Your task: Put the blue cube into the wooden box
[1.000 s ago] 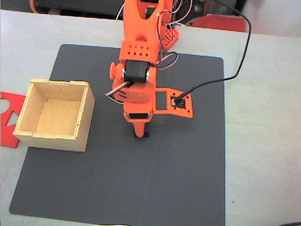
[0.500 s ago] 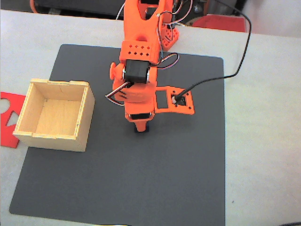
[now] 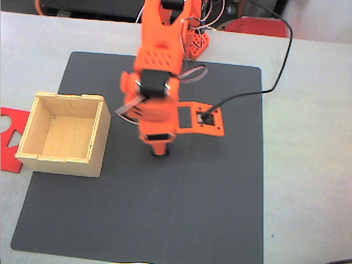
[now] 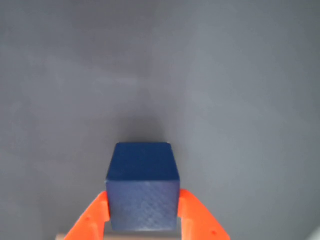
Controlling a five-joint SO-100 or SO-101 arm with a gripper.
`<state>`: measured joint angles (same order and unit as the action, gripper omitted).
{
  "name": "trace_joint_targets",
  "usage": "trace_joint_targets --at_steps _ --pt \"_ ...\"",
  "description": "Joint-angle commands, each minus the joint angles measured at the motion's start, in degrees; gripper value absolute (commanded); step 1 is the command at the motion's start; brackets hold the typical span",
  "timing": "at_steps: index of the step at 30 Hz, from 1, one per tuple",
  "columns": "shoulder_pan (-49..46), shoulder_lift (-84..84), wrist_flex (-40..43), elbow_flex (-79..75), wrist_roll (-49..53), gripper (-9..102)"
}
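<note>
A: What is sitting nearest the wrist camera?

B: The blue cube [image 4: 143,192] is filling the lower middle of the wrist view, and the gripper [image 4: 143,212] is clamping it, one orange finger [image 4: 90,220] pressing each side face. Beyond it the dark mat [image 4: 160,75] is lying plain and grey, with a soft shadow just past the cube.

A: And from the fixed camera?

B: The orange arm [image 3: 157,82] is reaching down over the middle of the mat [image 3: 165,220], its gripper [image 3: 159,148] pointing downward; I cannot make out the cube there. The wooden box [image 3: 65,133] is standing open-topped on the mat's left edge, well apart from the gripper. A red sheet [image 3: 10,137] is lying just left of the box, and a black cable [image 3: 264,71] is running to the arm from the upper right.
</note>
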<state>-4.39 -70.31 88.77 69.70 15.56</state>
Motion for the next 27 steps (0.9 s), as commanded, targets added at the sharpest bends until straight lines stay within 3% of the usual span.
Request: trace_joint_targets --at_steps 1,4,17,27 --pt "-4.8 1.2 9.0 -19.3 0.8 0" --pt "-9.3 3.0 14.5 -33.6 1.9 0" --pt "-29.9 -6.3 11.0 -35.5 2.9 0" --pt "-32.6 4.6 11.0 -35.0 3.3 0"
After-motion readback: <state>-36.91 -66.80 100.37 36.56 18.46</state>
